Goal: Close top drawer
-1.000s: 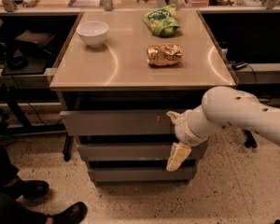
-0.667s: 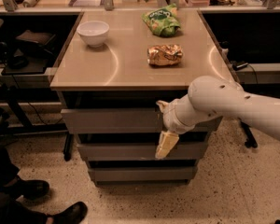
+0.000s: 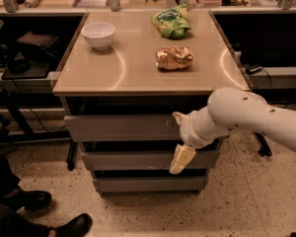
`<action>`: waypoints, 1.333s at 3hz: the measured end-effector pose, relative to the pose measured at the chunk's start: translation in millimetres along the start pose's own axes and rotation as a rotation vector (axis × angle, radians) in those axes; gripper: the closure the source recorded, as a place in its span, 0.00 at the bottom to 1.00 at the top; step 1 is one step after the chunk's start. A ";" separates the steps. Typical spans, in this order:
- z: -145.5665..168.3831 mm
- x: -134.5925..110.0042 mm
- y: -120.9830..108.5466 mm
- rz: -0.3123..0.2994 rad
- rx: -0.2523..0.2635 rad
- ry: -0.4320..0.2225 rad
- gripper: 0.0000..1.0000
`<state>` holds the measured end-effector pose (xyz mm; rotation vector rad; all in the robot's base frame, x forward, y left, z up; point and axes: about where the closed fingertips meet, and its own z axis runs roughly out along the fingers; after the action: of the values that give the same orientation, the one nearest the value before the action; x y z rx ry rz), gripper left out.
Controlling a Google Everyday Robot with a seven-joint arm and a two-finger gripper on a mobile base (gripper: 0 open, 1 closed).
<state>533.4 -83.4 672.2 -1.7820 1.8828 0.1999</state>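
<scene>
The top drawer [image 3: 121, 128] is a wide grey front just under the tan table top [image 3: 133, 75], with pale scratch marks right of centre. It stands a little forward of the table's edge. My gripper [image 3: 179, 138], on a white arm [image 3: 251, 117] coming in from the right, is against the right part of that drawer front, beside the scratch marks. Two shorter grey drawer fronts [image 3: 138, 160] sit below it.
On the table top are a white bowl [image 3: 98, 34], a green snack bag [image 3: 171, 22] and a crumpled golden bag [image 3: 173, 58]. A person's black shoes [image 3: 37, 200] are on the speckled floor at the lower left. Dark desks with cables flank the table.
My gripper and arm have shifted a little to the left along the top drawer front. The drawer front looks about where it was.
</scene>
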 end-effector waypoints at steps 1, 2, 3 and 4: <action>-7.1 47.1 28.0 0.138 -0.007 0.027 0.00; 3.9 81.0 38.4 0.217 -0.056 0.063 0.00; 33.2 103.7 8.5 0.249 -0.111 0.128 0.00; 39.4 104.0 -4.5 0.249 -0.108 0.139 0.00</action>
<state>550.2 -157.6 591.0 -1.6635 2.2315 0.2793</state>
